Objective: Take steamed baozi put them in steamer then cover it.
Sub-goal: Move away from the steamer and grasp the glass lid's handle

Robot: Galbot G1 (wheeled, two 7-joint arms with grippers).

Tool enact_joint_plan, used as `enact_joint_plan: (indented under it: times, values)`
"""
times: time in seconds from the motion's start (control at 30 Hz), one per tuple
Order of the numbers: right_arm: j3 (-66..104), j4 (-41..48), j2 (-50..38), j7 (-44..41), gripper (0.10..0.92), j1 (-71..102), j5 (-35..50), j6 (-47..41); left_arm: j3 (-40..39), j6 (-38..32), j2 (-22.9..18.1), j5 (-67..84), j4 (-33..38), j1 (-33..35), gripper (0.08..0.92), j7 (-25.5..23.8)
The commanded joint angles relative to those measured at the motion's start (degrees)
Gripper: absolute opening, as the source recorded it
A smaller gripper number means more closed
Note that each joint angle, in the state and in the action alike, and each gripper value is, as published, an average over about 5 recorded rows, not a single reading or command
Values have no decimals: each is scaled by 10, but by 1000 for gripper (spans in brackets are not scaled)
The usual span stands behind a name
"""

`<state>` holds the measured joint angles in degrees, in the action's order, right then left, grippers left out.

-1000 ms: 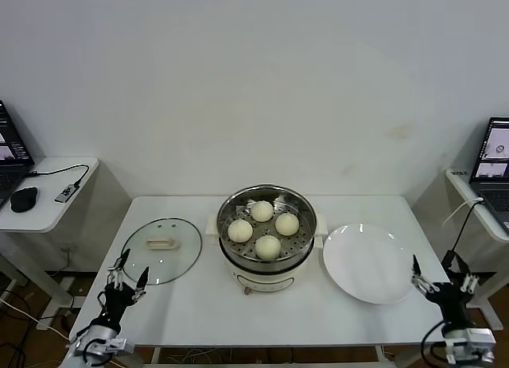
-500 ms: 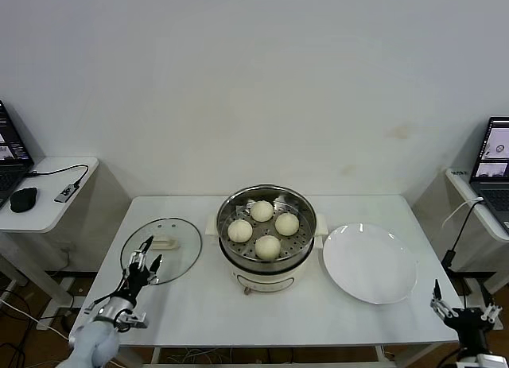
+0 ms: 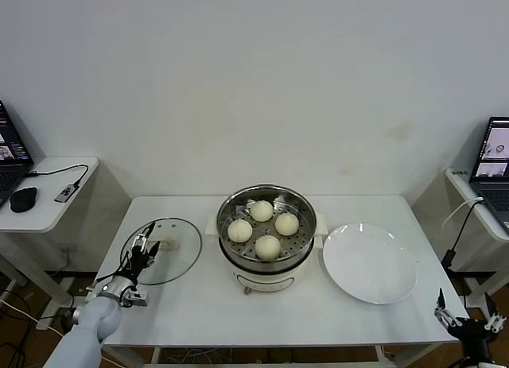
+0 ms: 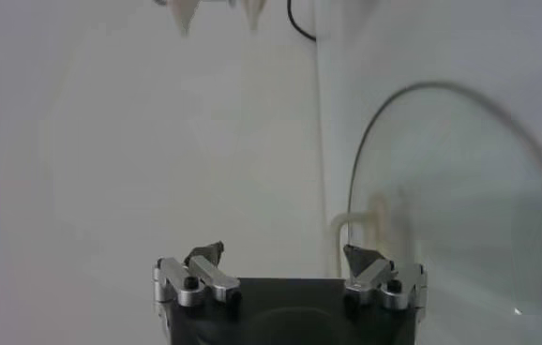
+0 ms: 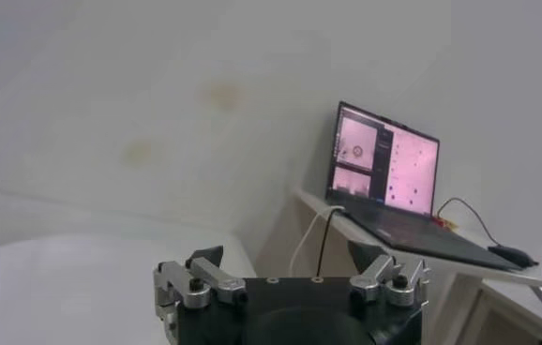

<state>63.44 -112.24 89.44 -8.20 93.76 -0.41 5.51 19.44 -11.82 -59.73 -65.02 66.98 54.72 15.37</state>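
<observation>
Four pale baozi (image 3: 268,246) lie on the perforated tray inside the shiny steamer (image 3: 305,214) at the table's middle. The clear glass cover (image 3: 179,261) with its cream handle (image 3: 169,243) lies flat on the table, left of the steamer; it also shows in the left wrist view (image 4: 459,206). My left gripper (image 3: 144,249) is open and empty, over the cover's left part, just short of the handle. In its wrist view the gripper (image 4: 282,255) points at the handle (image 4: 365,217). My right gripper (image 3: 468,314) is open and empty, low beyond the table's front right corner.
An empty white plate (image 3: 369,262) lies right of the steamer. Side desks with laptops stand at far left (image 3: 48,189) and far right (image 3: 489,195); the right laptop shows in the right wrist view (image 5: 383,178). A wall is behind the table.
My left gripper has come down from the table's front left corner and moved forward over the cover, toward its handle. My right gripper has dropped lower and away from the plate.
</observation>
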Motion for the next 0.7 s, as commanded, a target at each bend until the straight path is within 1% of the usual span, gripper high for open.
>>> enact_joint_plan:
  times: [0.03, 0.33, 0.7]
  values:
    - [3, 2, 3, 1, 823, 2, -3, 2, -15, 0, 0, -10, -34, -36, 823, -3]
    - [-4, 13, 2, 0, 823, -2, -8, 3, -21, 1, -9, -13, -58, -61, 823, -1]
    - [-11, 23, 3, -2, 823, -8, -14, 4, -29, 0, -20, -25, -108, -93, 823, 5]
